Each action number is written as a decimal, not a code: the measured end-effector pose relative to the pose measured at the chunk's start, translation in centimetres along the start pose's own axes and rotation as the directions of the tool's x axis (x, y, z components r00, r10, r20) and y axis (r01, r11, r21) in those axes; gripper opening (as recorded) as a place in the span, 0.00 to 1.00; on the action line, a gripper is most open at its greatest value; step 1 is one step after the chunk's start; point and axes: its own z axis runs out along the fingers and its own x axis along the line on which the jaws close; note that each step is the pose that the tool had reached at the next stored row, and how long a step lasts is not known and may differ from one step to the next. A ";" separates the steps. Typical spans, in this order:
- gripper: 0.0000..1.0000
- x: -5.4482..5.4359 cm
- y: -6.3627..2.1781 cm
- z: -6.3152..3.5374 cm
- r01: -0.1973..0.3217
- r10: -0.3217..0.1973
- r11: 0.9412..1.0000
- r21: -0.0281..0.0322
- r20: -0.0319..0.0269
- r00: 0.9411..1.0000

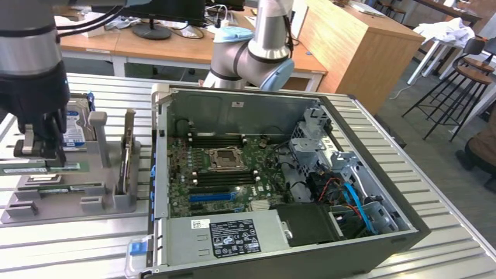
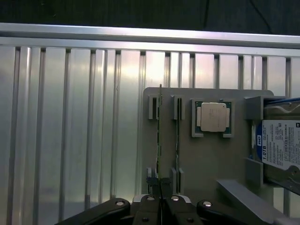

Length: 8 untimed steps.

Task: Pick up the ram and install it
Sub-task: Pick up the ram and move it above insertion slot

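The thin green ram stick [image 2: 159,136], on edge above the grey slotted holder [image 2: 206,159], is clamped by the nearly shut black gripper [image 2: 161,199], long axis square to the jaws' closing line.

Slatted metal table [image 1: 69,256] with grey holder [image 1: 108,168], open computer case [image 1: 256,110]

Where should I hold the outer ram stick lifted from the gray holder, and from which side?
Keep pinching the ram across its flat faces at the upper edge, from straight above: it is on edge above the holder, ends out of the slots, twin still in the holder.
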 end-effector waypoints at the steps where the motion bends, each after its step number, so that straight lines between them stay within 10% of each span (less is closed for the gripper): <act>1: 0.12 0.0 0.01 -0.37 0.000 0.000 1.000 0.000 0.000 1.000; 8: 0.12 -0.1 0.13 -3.02 -0.001 0.001 1.000 0.000 0.000 1.000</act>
